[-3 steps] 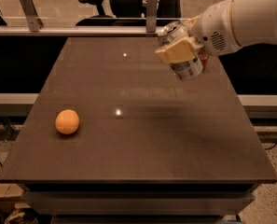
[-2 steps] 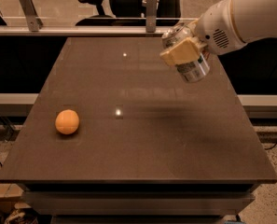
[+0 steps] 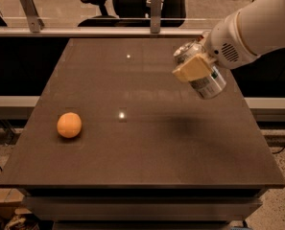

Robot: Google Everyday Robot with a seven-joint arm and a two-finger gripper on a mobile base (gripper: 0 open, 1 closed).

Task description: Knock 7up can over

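The 7up can, silver-grey with a pale printed label, hangs tilted in the air over the right rear part of the dark table, its top end pointing up-left. My gripper comes in from the upper right on the white arm and is shut on the can. One tan finger pad lies across the can's near side; the other finger is hidden behind it. The can's shadow falls on the table below it.
An orange lies on the table's left side. A metal rail with upright posts runs behind the table, with office chairs beyond it. The table's right edge is near below the arm.
The gripper has carried the can a little to the right and slightly lower, and the can is tilted further over. The orange has not moved.
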